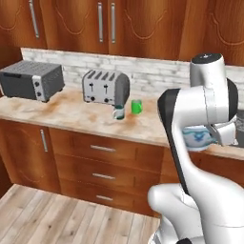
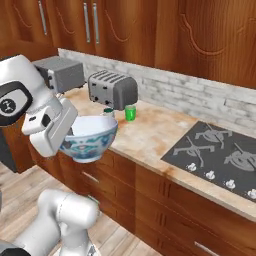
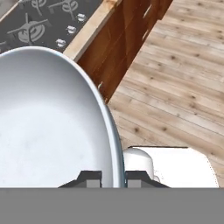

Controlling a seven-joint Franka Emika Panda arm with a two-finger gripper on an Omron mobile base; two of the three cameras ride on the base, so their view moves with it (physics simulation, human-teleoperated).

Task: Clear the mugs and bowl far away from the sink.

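Jaws: the gripper [image 3: 113, 178] pinches the bowl's rim — one finger inside, one outside.
Bowl [image 2: 90, 137]: held up in the air, just past the tabletop [image 2: 150, 135] edge.
Mugs: green mug [image 2: 130, 113] and white mug [image 1: 118, 112] sit by the toaster [image 2: 112, 89] — behind the bowl.

Toaster [image 1: 106, 87], toaster oven [image 1: 32, 79], cooktop [image 2: 220, 152]
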